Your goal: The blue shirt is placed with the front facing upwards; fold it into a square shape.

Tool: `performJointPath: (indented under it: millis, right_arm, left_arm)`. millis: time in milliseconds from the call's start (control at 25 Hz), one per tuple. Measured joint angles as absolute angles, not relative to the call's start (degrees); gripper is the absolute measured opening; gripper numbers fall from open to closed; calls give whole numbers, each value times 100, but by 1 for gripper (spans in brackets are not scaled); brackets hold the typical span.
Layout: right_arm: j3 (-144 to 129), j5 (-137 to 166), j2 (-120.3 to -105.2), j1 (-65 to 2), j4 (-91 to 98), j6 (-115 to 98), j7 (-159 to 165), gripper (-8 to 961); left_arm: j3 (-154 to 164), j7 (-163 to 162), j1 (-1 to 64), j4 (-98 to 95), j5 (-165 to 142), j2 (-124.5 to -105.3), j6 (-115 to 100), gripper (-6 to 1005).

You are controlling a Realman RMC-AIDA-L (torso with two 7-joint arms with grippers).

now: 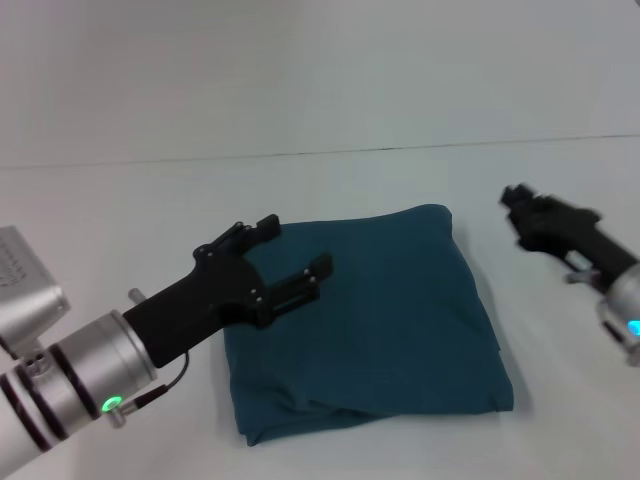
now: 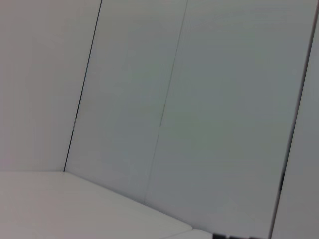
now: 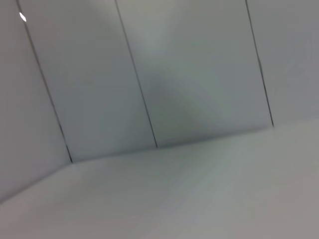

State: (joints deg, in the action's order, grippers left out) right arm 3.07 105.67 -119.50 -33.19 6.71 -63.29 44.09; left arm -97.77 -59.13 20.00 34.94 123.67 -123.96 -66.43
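The blue shirt (image 1: pixel 375 320) lies on the white table (image 1: pixel 120 220), in the middle of the head view. It is folded into a shape close to a square, and only plain teal cloth shows on top. Its near edge is thick with layers and a bit wrinkled.

The left gripper (image 1: pixel 295 262) is over the far left corner of the shirt. Its two black fingers (image 1: pixel 262 229) are spread apart and there is nothing between them.

The right gripper (image 1: pixel 517 198) is up off the table to the right of the shirt, near its far right corner and not touching it. That one is only a little open.

Both wrist views show only the pale wall panels (image 2: pixel 199 99) and a bit of the table
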Motion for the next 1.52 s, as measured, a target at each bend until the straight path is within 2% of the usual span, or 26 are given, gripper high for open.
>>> performJointPath:
  millis: [240, 400, 640, 680, 800, 1000, 1240, 1360, 1520]
  right_arm:
    - [-355, 11329, -11926, -2847, 2306, -8329, 5666, 213]
    - [-730, 12112, -11922, -2747, 3590, -9418, 6738, 296]
    - [-1279, 12983, -11946, -2809, 5076, -10291, 7699, 419]
    - [-1412, 13040, -11949, -2812, 5198, -10314, 7807, 440]
    - [-1791, 13091, -11951, -2822, 5341, -10308, 7960, 690]
    - [-2365, 13098, -11974, -2889, 5358, -9970, 8004, 911]
    - [-2739, 13073, -11979, -2996, 5320, -9693, 8162, 946]
    - [-2854, 13070, -11985, -3013, 5315, -9640, 8190, 945]
    - [-2893, 13062, -11988, -3015, 5292, -9578, 8191, 944]
  left_arm:
    - [-9835, -5687, 1943, 3511, 11999, -12157, -7093, 893]
    - [-9836, -6102, 1999, 3664, 11626, -11899, -7113, 894]
    - [-10012, -7281, 2027, 4424, 10374, -11708, -7119, 894]
    - [-10084, -7477, 2038, 4543, 10136, -11706, -7122, 894]
    - [-10300, -7887, 2050, 4827, 9600, -11759, -7135, 894]
    - [-10456, -8477, 2234, 5024, 8986, -11803, -7146, 893]
    - [-10595, -8883, 2532, 5030, 8414, -11849, -7147, 891]
    - [-10725, -8856, 2542, 5066, 8324, -11939, -7147, 891]
    - [-10802, -8847, 2532, 5069, 8301, -11957, -7148, 890]
